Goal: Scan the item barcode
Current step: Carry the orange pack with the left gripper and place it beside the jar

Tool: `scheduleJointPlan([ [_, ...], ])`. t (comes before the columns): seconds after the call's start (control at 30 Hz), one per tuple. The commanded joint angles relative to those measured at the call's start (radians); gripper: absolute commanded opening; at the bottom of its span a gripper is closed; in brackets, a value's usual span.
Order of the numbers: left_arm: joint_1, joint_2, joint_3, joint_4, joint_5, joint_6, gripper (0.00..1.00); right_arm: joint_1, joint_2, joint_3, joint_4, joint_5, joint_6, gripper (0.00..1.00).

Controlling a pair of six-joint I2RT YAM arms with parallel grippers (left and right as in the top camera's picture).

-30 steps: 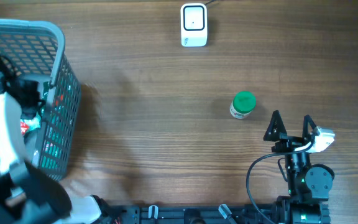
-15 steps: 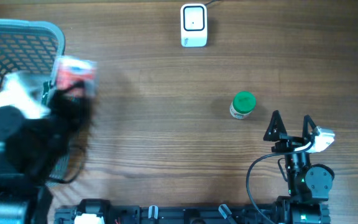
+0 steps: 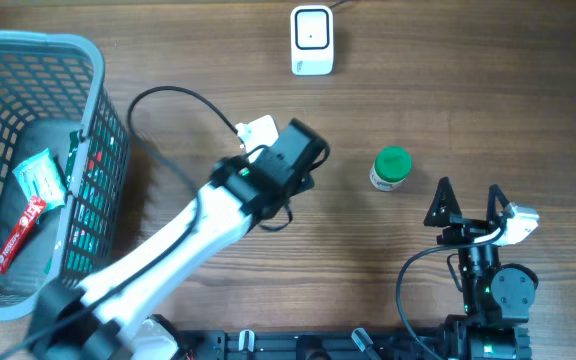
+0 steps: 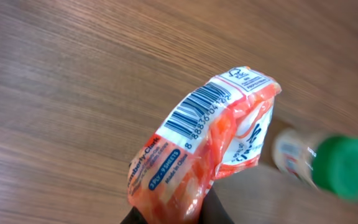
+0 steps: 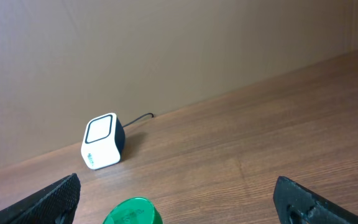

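Left tool (image 4: 173, 214) was seen clamped shut on an orange-and-white packet (image 4: 201, 134), held over the wooden tabletop (image 3: 198, 80) near its middle, with the barcode (image 4: 196, 109) turned toward the wrist camera. A green-capped bottle (image 3: 391, 168) was stood near the packet. The white scanner (image 3: 312, 40) was set well apart, at the far edge. The right tool (image 3: 466, 198) was spread wide open, with nothing held, near the bottle. A grey basket (image 3: 96, 75) was placed at the left.

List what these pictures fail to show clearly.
- Left gripper: jaws buried under the orange packet, left wrist view.
- Green-capped bottle: label blurred, left wrist view; cut by bottom edge, right wrist view.
- Pouch in the basket: print too small, overhead.
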Motion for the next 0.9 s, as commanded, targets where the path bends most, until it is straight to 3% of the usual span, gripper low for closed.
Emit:
scheduleJointPlan([
  [0.0, 0.008, 0.144, -0.005, 0.030, -0.050, -0.071, 0.04, 0.006, -0.006, -0.001, 0.003, 0.009, -0.017, 1.00],
  [0.17, 0.008, 0.233, -0.005, 0.060, -0.047, -0.070, 0.04, 0.006, -0.006, -0.001, 0.003, 0.009, -0.017, 1.00],
  [0.87, 0.008, 0.235, -0.006, 0.114, -0.062, -0.071, 0.07, 0.006, -0.006, -0.001, 0.003, 0.009, -0.017, 1.00],
])
